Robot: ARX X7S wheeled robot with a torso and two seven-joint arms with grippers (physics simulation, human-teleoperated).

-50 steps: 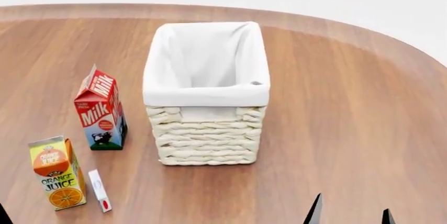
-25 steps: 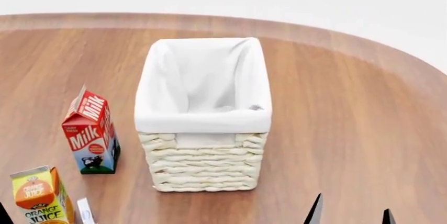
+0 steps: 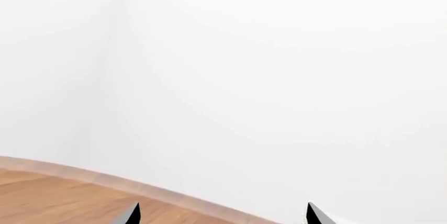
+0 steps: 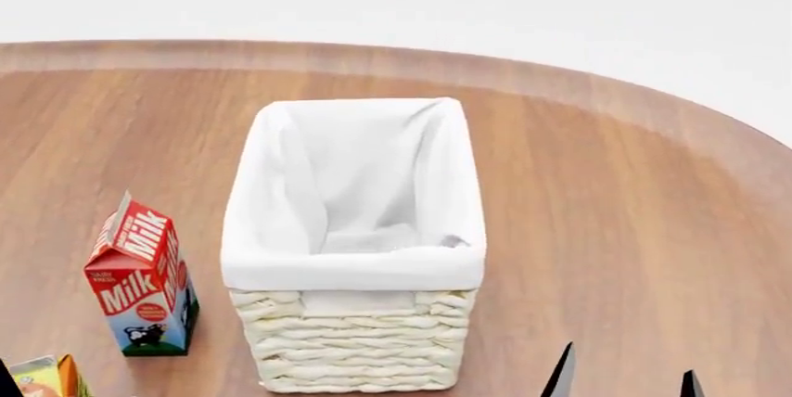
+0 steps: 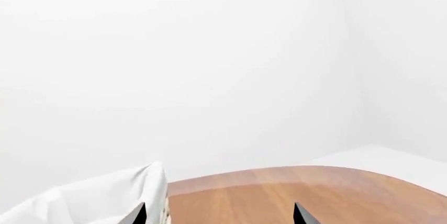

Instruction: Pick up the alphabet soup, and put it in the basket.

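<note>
The alphabet soup is out of view in every frame. The basket (image 4: 359,341), cream wicker with a white cloth liner, stands upright in the middle of the head view, and its inside shows only cloth. One corner of the basket (image 5: 104,200) shows in the right wrist view, beside one fingertip. My right gripper (image 4: 625,382) is low at the front right of the basket and apart from it. Its jaws (image 5: 220,216) are open with nothing between them. My left gripper (image 3: 221,216) is open and empty too, over the table's edge.
A red and white milk carton (image 4: 139,290) stands left of the basket. The top of an orange juice carton (image 4: 44,378) shows at the bottom left corner. The wooden table (image 4: 619,211) curves away at the back and right, with white floor beyond.
Everything has slid down in the head view. The orange juice carton is almost out of frame and the small white item beside it is gone from view. The right fingertips sit at the same spot.
</note>
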